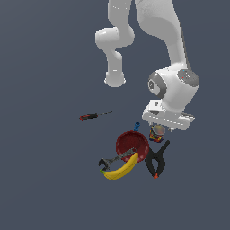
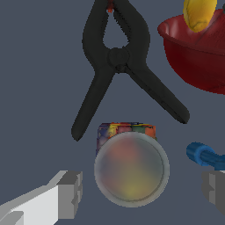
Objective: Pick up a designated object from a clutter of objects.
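The small can (image 2: 131, 168), with a silvery top and a multicoloured label, stands upright on the floor; it also shows in the exterior view (image 1: 157, 134), just below the hand. My gripper (image 2: 143, 195) is open, with one finger (image 2: 70, 193) on each side of the can and not touching it. In the exterior view the gripper (image 1: 160, 129) hangs right above the can, its fingers mostly hidden by the hand. The clutter lies around: red bowl (image 1: 131, 144), banana (image 1: 121, 168), grey wrench (image 1: 116, 159), black clamp (image 1: 157, 160), screwdriver (image 1: 93, 116).
The black clamp (image 2: 118, 61) lies close beside the can. The small blue item (image 2: 203, 155) sits near my other finger (image 2: 215, 189); in the exterior view it (image 1: 137, 126) is beside the bowl. The red bowl (image 2: 197, 48) holds the banana tip (image 2: 199, 13).
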`<move>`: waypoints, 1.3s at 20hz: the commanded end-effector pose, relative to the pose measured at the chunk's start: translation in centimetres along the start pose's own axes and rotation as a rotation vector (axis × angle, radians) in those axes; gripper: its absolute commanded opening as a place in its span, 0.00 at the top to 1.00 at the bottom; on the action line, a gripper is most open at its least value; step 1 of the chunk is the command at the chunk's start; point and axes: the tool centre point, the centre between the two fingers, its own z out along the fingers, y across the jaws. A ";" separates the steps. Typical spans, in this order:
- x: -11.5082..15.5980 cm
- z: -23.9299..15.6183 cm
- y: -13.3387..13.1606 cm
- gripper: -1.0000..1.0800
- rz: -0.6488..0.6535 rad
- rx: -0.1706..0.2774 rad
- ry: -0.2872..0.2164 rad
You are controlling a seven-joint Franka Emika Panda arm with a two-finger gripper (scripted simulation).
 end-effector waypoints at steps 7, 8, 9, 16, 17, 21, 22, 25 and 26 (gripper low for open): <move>-0.3 0.6 -0.3 0.04 0.006 0.002 0.000; -0.3 0.8 -0.3 0.04 0.006 0.002 0.000; -0.3 1.1 -0.3 0.04 0.006 0.002 0.000; -0.4 4.3 -0.3 0.04 0.008 0.002 0.000; -0.4 4.7 -0.3 0.04 0.008 0.002 0.000; -0.3 5.3 -0.3 0.04 0.009 0.002 0.000; -0.3 5.3 -0.3 0.04 0.009 0.002 0.000; -0.3 5.3 -0.3 1.00 0.009 0.002 0.000; -0.3 5.3 -0.3 1.00 0.009 0.002 0.000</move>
